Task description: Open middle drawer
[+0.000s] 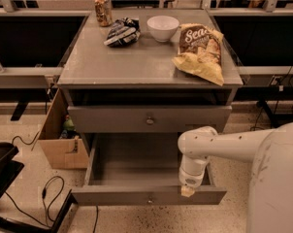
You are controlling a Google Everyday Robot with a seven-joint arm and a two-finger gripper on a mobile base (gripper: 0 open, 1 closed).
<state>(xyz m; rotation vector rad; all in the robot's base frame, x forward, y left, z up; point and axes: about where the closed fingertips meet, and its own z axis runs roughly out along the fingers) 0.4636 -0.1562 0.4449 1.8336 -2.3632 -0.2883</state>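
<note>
low at the front of the gray cabinet [137,64], the middle drawer [112,196] stands pulled well out toward the camera, its flat front carrying a small round knob [149,198] at the centre. its inside shows only its own gray floor and side walls. the gripper [187,191] points down at the drawer's front edge, to the right of the knob and apart from it, its pale tip right at the top of the front panel. whether it is spread or pressed together, i cannot tell. the white arm [224,142] reaches in from the right, over the drawer's right side.

above the open drawer, another gray drawer [103,119] sits pushed in, with its own knob [150,121] at the centre.

on the cabinet's top, a white bowl [162,27] stands near the back; what it holds cannot be made out. a can [103,10] stands upright at the back left, a dark crumpled packet [122,31] lies between can and bowl, and a chip bag [201,52] lies flat at the right.

on the floor just left of the cabinet, an open cardboard box [64,153] holds something green [69,125]. black cables [49,193] trail nearby.
</note>
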